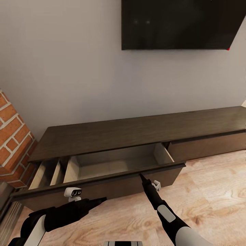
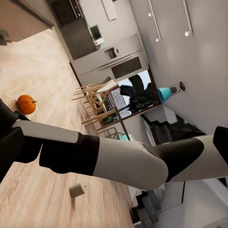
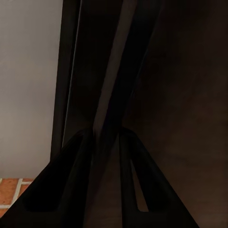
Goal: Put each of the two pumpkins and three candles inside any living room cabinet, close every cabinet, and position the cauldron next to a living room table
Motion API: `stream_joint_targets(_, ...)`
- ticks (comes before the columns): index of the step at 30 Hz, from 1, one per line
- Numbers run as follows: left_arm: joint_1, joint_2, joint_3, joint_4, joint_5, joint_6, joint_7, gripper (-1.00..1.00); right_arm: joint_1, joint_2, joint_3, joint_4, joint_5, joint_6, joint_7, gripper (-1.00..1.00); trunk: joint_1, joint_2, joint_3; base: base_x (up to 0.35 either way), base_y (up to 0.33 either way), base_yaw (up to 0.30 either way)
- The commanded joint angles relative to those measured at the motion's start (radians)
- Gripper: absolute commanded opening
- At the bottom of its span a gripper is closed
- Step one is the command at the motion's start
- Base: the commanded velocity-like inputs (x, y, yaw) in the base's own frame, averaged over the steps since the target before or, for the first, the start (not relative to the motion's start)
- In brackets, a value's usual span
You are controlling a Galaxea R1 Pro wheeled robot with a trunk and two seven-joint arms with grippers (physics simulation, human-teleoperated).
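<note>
Soft even light; right wrist view dim.

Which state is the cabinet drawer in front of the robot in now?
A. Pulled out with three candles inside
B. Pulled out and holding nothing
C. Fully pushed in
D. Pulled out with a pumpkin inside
B: in the head view the drawer of the cabinet stands pulled out, its pale inside bare, with the right gripper at its front edge.

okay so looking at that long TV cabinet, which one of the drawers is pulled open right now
The left drawer, nearest the brick fireplace, is pulled out, showing a pale interior. The right gripper is at its front edge. The drawer front to its right sits flush.
</note>
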Motion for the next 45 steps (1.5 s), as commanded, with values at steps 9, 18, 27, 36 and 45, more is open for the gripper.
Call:
stream_joint_targets(9, -0.001, 0.001, -0.002, 0.000, 0.005, 0.006, 0.000, 1.00, 0.000, 0.000, 0.063, 0.003, 0.007, -0.004, 0.000, -1.00, 0.000, 0.000, -0.001, -0.060, 0.000, 0.000)
stream_joint_targets(18, -0.001, 0.001, -0.002, 0.000, 0.005, 0.006, 0.001, 1.00, 0.000, 0.000, 0.063, 0.003, 0.007, -0.004, 0.000, -1.00, 0.000, 0.000, -0.001, -0.047, 0.000, 0.000)
stream_joint_targets(27, -0.001, 0.001, -0.002, 0.000, 0.005, 0.006, 0.001, 1.00, 0.000, 0.000, 0.063, 0.002, 0.007, -0.004, 0.000, -1.00, 0.000, 0.000, -0.001, -0.003, 0.000, 0.000)
stream_joint_targets(36, -0.001, 0.000, -0.002, 0.000, 0.005, 0.006, 0.001, 1.00, 0.000, 0.000, 0.063, 0.002, 0.007, -0.004, 0.000, -1.00, 0.000, 0.000, -0.001, -0.035, 0.000, 0.000)
stream_joint_targets(45, -0.001, 0.001, -0.002, 0.000, 0.005, 0.006, 0.001, 1.00, 0.000, 0.000, 0.063, 0.002, 0.007, -0.004, 0.000, -1.00, 0.000, 0.000, -0.001, -0.040, 0.000, 0.000)
